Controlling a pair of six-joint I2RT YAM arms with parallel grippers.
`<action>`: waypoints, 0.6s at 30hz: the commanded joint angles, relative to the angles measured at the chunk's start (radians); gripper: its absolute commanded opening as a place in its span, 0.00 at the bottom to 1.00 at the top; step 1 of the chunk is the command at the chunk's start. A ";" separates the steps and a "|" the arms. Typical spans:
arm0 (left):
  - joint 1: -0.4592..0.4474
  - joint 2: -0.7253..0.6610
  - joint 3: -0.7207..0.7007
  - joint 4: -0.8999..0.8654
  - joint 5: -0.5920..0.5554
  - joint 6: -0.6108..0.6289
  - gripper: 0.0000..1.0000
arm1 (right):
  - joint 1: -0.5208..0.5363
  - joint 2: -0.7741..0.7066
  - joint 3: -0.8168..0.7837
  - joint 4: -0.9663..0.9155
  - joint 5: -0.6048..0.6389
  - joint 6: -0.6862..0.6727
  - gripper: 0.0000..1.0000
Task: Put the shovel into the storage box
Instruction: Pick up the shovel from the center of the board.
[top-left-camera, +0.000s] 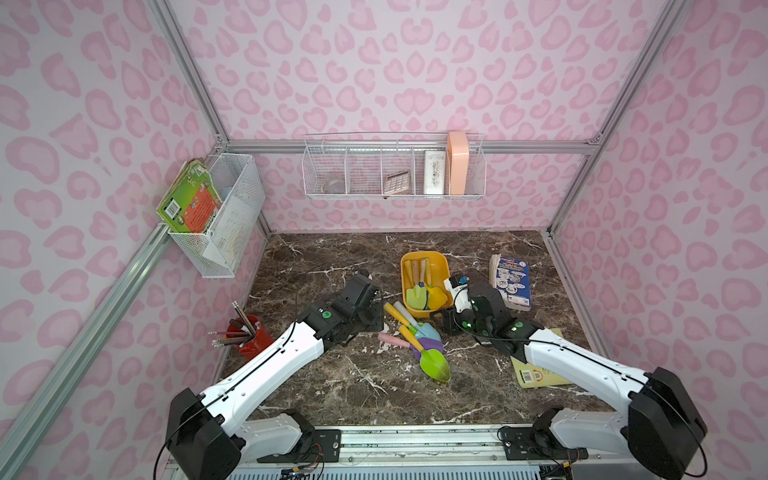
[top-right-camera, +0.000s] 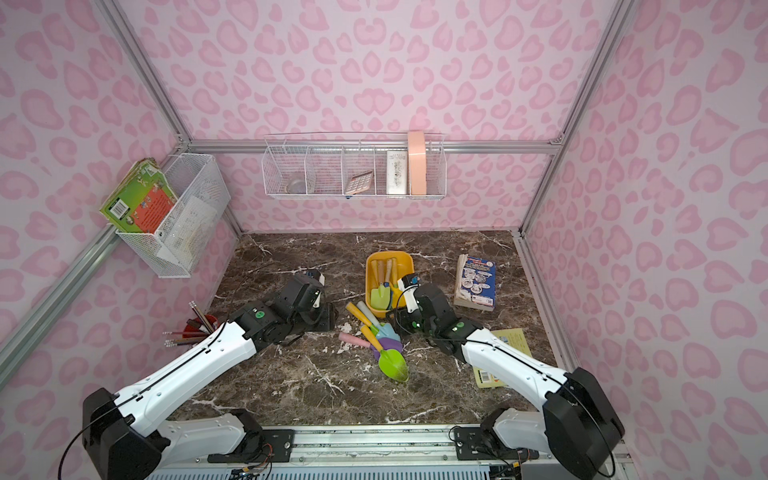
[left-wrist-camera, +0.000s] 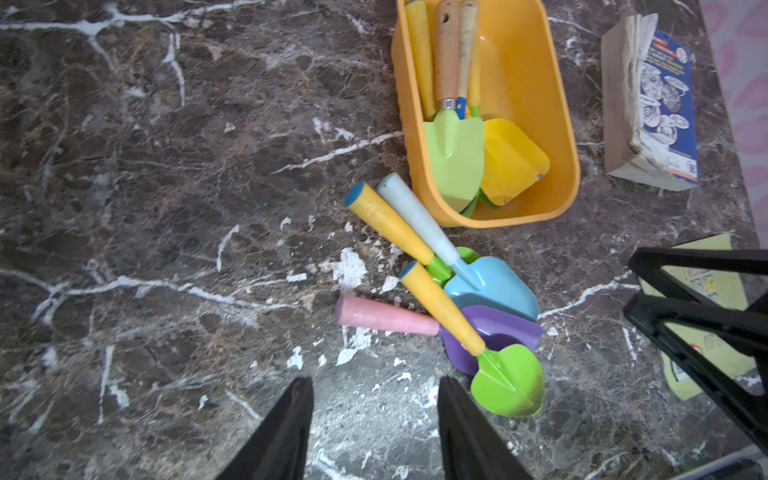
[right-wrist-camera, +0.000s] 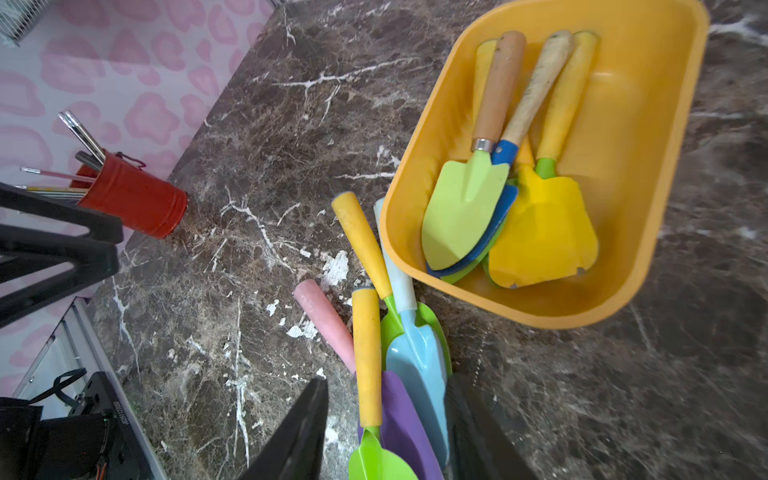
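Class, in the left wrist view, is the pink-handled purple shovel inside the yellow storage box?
No, the purple shovel lies on the table outside the storage box, under a yellow-handled green shovel.

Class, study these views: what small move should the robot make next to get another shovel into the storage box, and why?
Probably ease the open right gripper onto the green-bladed shovel, which lies topmost in the pile beside the storage box. That gripper is empty, apart from the pile, and its wrist view lines up with it.
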 joint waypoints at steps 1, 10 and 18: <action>0.001 -0.049 -0.057 -0.033 -0.042 -0.060 0.54 | 0.036 0.062 0.043 0.032 -0.008 -0.036 0.48; 0.009 -0.098 -0.132 -0.047 -0.068 -0.112 0.54 | 0.173 0.274 0.175 -0.119 0.133 -0.104 0.40; 0.012 -0.065 -0.137 -0.033 -0.059 -0.120 0.53 | 0.263 0.399 0.250 -0.209 0.325 -0.116 0.40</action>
